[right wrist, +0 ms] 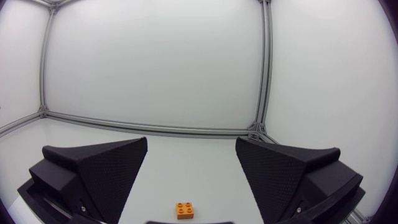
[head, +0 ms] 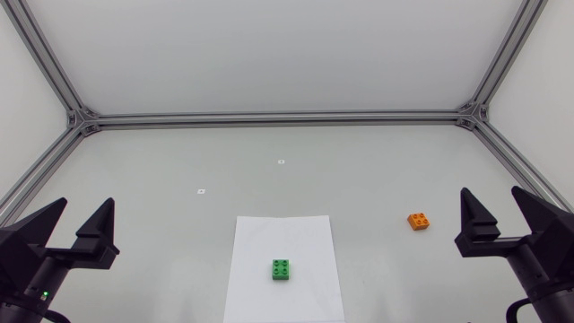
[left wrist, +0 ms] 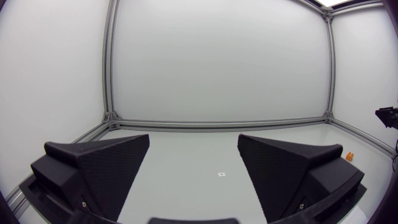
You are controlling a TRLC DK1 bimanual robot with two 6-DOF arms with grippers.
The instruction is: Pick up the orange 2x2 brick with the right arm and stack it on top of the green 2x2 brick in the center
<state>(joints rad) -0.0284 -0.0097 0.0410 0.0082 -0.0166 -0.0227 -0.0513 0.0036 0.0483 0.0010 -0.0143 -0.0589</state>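
The orange 2x2 brick (head: 418, 221) lies on the table at the right, left of my right gripper (head: 501, 210), which stands open and empty. In the right wrist view the orange brick (right wrist: 183, 210) sits low between the open fingers, a short way ahead of my right gripper (right wrist: 191, 165). The green 2x2 brick (head: 282, 269) rests on a white paper sheet (head: 309, 233) at the table's middle front. My left gripper (head: 81, 218) is open at the left edge, nothing in it. In the left wrist view the orange brick (left wrist: 351, 157) shows small, far off beside my left gripper (left wrist: 194, 165).
Two small white markers (head: 281, 161) (head: 202, 191) lie on the table behind the sheet. An aluminium frame (head: 269, 117) runs along the table's back and side edges. My right arm's fingertip (left wrist: 387, 116) shows at the side of the left wrist view.
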